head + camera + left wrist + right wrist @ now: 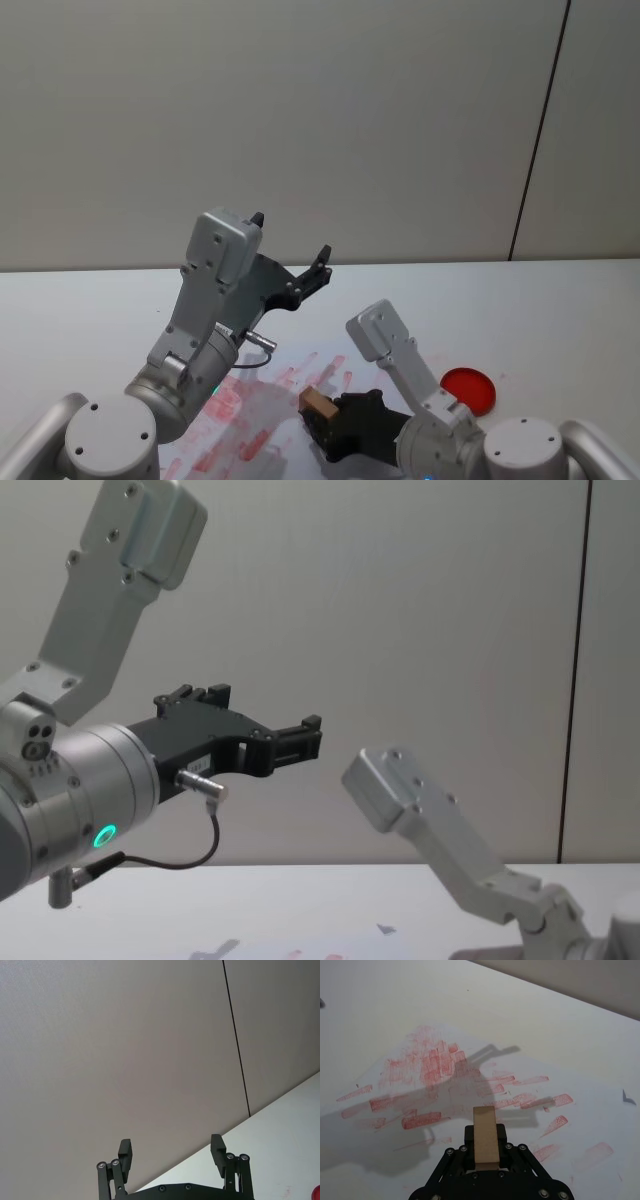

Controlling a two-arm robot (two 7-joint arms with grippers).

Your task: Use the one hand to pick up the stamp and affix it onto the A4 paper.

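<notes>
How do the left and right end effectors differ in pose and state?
The left end effector is open and empty; the right end effector is shut on the stamp. The left end effector is raised, aimed at the wall; the right end effector sits low over the A4 paper. Both are black and two-fingered.

Left arm raised, elbow bent. Left gripper (291, 235) aloft, fingers spread wide, pointing forward toward wall. Right arm folded low. Right gripper (485, 1132) near surface, angled down, jaws clamped on stamp (484, 1122).
</notes>
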